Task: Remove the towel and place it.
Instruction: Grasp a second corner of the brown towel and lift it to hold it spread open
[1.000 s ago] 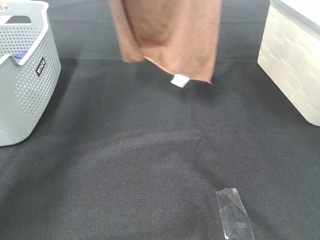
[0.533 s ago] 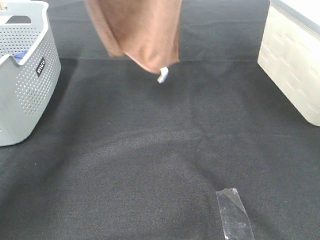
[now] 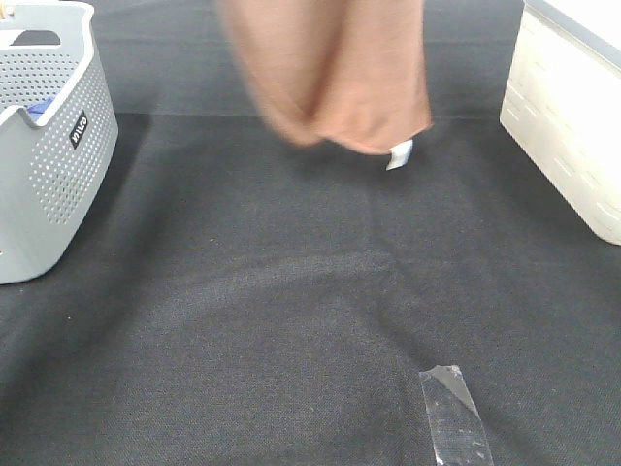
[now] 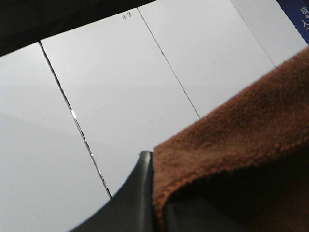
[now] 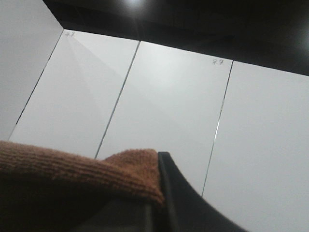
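The brown towel [image 3: 340, 73] hangs from above the top edge of the exterior view, over the far middle of the black table. It is blurred with motion. Its white tag [image 3: 399, 153] dangles at the lower right corner, just above the table. Neither gripper shows in the exterior view. In the left wrist view, my left gripper [image 4: 153, 166] is shut on a towel edge [image 4: 236, 140] beside a dark finger [image 4: 137, 193]. In the right wrist view, my right gripper [image 5: 157, 191] is shut on another towel edge [image 5: 72, 169] beside its dark finger [image 5: 181, 198]. Both wrist cameras face white wall panels.
A grey perforated basket [image 3: 58, 146] stands at the left with a small blue item [image 3: 36, 107] inside. A cream bin [image 3: 572, 126] stands at the right. A strip of clear tape [image 3: 454, 417] lies on the black cloth near the front.
The hanging towel swung left and bunched narrower half a second ago. It has now swung back right and spread wider, and the tag has moved right with it.
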Action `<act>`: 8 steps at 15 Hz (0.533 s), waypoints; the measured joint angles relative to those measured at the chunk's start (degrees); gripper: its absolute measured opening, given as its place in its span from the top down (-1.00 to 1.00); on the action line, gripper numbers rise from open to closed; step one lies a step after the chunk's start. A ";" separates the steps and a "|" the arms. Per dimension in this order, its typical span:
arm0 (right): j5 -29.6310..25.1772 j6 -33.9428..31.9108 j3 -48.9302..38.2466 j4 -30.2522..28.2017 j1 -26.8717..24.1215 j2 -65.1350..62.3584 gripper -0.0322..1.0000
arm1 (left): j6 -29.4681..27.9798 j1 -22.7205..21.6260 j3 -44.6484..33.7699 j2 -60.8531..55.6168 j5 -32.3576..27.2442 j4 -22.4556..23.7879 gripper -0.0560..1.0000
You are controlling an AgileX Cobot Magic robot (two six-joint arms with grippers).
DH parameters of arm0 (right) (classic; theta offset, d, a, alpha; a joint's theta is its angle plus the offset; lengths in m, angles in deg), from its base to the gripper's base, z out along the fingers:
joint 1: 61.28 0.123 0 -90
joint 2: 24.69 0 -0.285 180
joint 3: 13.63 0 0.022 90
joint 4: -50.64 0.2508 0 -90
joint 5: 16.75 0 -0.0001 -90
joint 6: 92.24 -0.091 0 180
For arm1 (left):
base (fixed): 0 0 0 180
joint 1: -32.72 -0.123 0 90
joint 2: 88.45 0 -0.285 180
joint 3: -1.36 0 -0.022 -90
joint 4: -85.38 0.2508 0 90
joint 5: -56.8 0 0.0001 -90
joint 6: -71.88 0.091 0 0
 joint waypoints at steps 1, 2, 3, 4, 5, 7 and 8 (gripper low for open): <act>0.06 -0.46 2.41 0.06 0.00 1.83 0.92 | 1.66 -0.46 0.00 0.69 1.38 -1.72 0.89; 0.06 -1.09 5.50 0.11 0.00 4.87 0.92 | 3.90 -1.09 0.29 1.72 4.13 -4.30 0.89; 0.06 -1.89 7.22 0.11 0.00 6.65 0.92 | 5.50 -1.32 0.46 2.41 5.27 -5.39 0.89; 0.06 -2.98 8.54 0.11 0.00 8.48 0.92 | 7.39 -1.38 0.52 3.04 5.90 -6.13 0.89; 0.00 -3.55 9.80 0.11 -0.11 10.20 0.92 | 9.85 -1.38 0.52 3.67 6.70 -6.36 0.89; -0.06 -4.53 11.69 0.11 -0.69 12.78 0.92 | 14.21 -1.43 1.26 5.27 7.22 -6.65 0.89; -0.11 -5.04 12.38 0.11 -1.15 13.92 0.92 | 15.58 -1.72 2.81 6.47 7.22 -6.82 0.89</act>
